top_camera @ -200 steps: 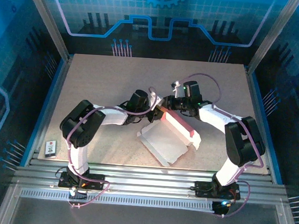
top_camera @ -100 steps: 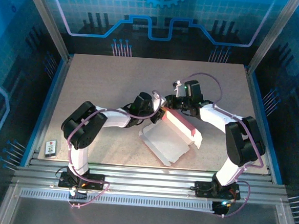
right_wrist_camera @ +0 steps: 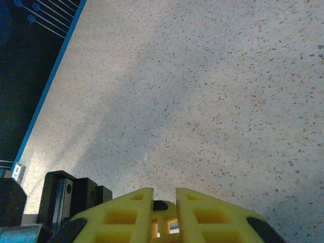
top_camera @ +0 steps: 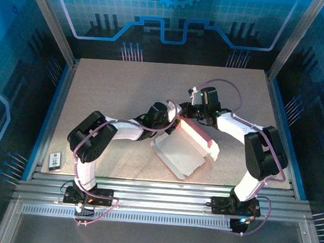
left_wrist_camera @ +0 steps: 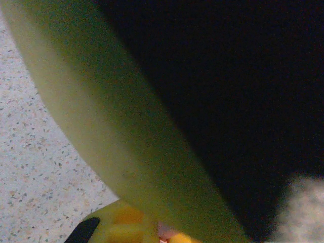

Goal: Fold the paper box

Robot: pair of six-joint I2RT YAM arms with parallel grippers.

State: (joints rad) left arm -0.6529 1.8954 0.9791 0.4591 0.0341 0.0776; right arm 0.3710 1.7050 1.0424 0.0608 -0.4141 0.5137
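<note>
Paper box [top_camera: 183, 153]: thin matt pink cardboard. Table [top_camera: 114, 90]: speckled, matt, smooth.

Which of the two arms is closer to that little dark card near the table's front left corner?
Left. The left arm is bolted just right of the card; the right arm stands across the table, beyond the paper box.

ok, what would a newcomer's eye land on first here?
The pink box, pale inside up and one wall raised, sits in the middle of the table. The left pincer and right pincer meet at its far corner. A small dark card lies at the near-left edge.
</note>
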